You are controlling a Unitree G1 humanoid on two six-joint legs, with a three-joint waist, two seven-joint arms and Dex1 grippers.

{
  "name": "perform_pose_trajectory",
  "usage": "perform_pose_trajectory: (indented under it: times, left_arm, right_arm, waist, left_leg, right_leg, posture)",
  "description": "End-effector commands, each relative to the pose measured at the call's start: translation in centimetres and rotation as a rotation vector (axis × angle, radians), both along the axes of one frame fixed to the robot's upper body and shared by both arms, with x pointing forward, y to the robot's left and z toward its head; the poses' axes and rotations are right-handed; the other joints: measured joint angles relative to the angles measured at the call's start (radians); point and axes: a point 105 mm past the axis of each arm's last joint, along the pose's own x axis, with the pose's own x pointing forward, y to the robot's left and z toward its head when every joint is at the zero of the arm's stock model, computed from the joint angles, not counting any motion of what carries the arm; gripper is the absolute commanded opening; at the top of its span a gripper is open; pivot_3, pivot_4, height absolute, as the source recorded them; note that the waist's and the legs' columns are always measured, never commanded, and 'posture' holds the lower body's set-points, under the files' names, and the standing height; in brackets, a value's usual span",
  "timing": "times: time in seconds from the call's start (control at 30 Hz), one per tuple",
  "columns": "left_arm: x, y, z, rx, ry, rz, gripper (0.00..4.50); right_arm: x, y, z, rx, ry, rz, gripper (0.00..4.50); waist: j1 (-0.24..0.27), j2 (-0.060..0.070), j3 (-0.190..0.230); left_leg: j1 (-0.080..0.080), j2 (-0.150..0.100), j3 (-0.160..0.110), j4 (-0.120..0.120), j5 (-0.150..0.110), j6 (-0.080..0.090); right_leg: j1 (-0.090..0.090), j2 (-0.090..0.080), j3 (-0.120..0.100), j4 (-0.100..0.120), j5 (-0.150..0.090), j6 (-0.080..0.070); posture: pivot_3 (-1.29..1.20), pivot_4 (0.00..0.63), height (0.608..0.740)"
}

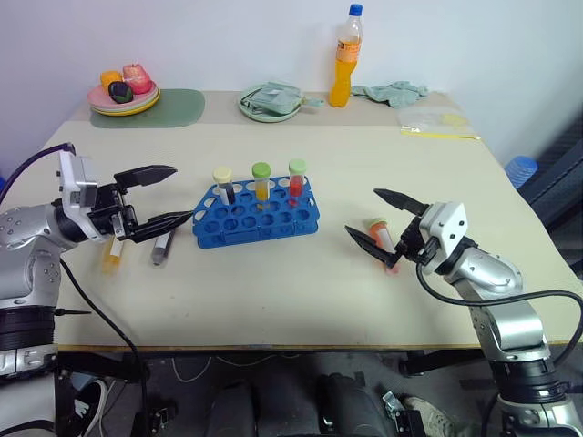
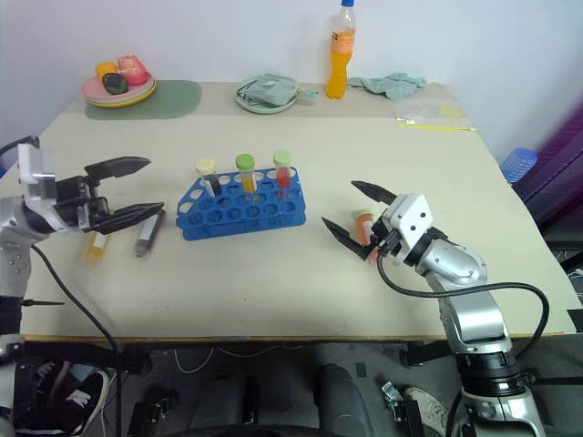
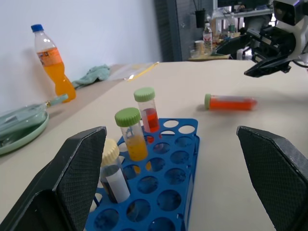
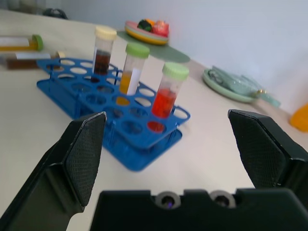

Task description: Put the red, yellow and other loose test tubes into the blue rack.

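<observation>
While both hands hover wide open with nothing held, the right hand (image 1: 381, 219) has a red test tube (image 1: 383, 238) lying on the bench (image 1: 301, 291) just below its fingers. Beneath the left hand (image 1: 162, 195) lie a yellow tube (image 1: 112, 254) and what looks like a dark tube (image 1: 163, 247). Between the hands stands the blue rack (image 1: 257, 219), three capped tubes (image 1: 261, 181) upright in its far row. Beyond sit a green dish (image 1: 271, 102), an orange bottle (image 1: 344, 59), a crumpled cloth (image 1: 392, 91) and a plate of food (image 1: 123, 94).

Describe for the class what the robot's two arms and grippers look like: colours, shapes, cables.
Both arms are silver-grey metal with rounded joints and white wrist housings. The left gripper and right gripper each have two black, pointed fingers with textured pads. Black cables loop from each wrist.
</observation>
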Motion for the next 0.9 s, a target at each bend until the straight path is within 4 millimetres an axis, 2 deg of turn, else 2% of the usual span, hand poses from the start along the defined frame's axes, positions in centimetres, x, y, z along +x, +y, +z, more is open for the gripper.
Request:
perform_pose_trajectory:
  times: [0.03,0.2,0.43,0.57,0.73,0.9]
  left_arm:
    - [-0.5,-0.4,-0.4,-0.005,-0.015,-0.014,4.47]
    - [-0.7,-0.3,-2.1,-0.024,0.012,-0.011,4.47]
    - [0.2,-0.8,-2.2,-0.058,-0.024,-0.040,4.47]
    - [0.2,-1.9,-2.1,-0.079,-0.035,-0.079,4.47]
    - [-1.2,-4.5,-1.7,-0.082,-0.013,-0.155,4.47]
    - [-2.0,-5.8,-2.6,-0.025,0.016,-0.209,4.47]
  right_arm:
    - [-0.5,-0.8,1.5,-0.015,-0.052,-0.006,4.50]
    - [-0.4,-1.3,2.0,-0.020,-0.047,-0.022,4.50]
    - [0.0,-3.6,2.2,-0.051,-0.017,-0.094,4.50]
    - [0.9,-4.9,3.2,-0.012,0.006,-0.173,4.50]
    - [2.2,-6.0,4.3,0.040,0.083,-0.264,4.50]
    - [3.5,-7.4,3.4,0.043,0.263,-0.434,4.50]
  waist:
    - [0.000,0.000,0.000]
    - [-0.001,0.000,0.000]
    - [0.003,0.000,0.000]
    - [0.000,0.000,0.000]
    - [-0.005,0.000,0.000]
    - [0.000,0.000,0.000]
  left_leg:
    - [0.000,0.000,0.000,0.000,0.000,0.000]
    - [0.000,0.000,0.000,0.000,0.000,0.000]
    - [0.000,0.000,0.000,0.000,0.000,0.000]
    - [0.000,0.000,0.000,0.000,0.000,0.000]
    - [0.000,0.000,0.000,0.000,0.000,0.000]
    - [0.000,0.000,-0.001,0.000,0.000,0.000]
  right_leg:
    - [0.000,0.000,0.000,0.000,0.000,0.000]
    - [0.000,0.000,0.000,0.001,0.000,0.000]
    - [0.000,0.000,0.000,0.000,0.000,0.000]
    - [0.000,0.000,0.000,0.000,0.000,0.000]
    - [0.000,0.000,0.000,0.001,0.000,0.000]
    - [0.000,0.000,0.000,0.001,0.000,0.000]
  posture:
    - [0.00,0.150,0.740]
    - [0.00,0.150,0.740]
    - [0.00,0.150,0.740]
    - [0.00,0.150,0.740]
    - [0.00,0.150,0.740]
    - [0.00,0.150,0.740]
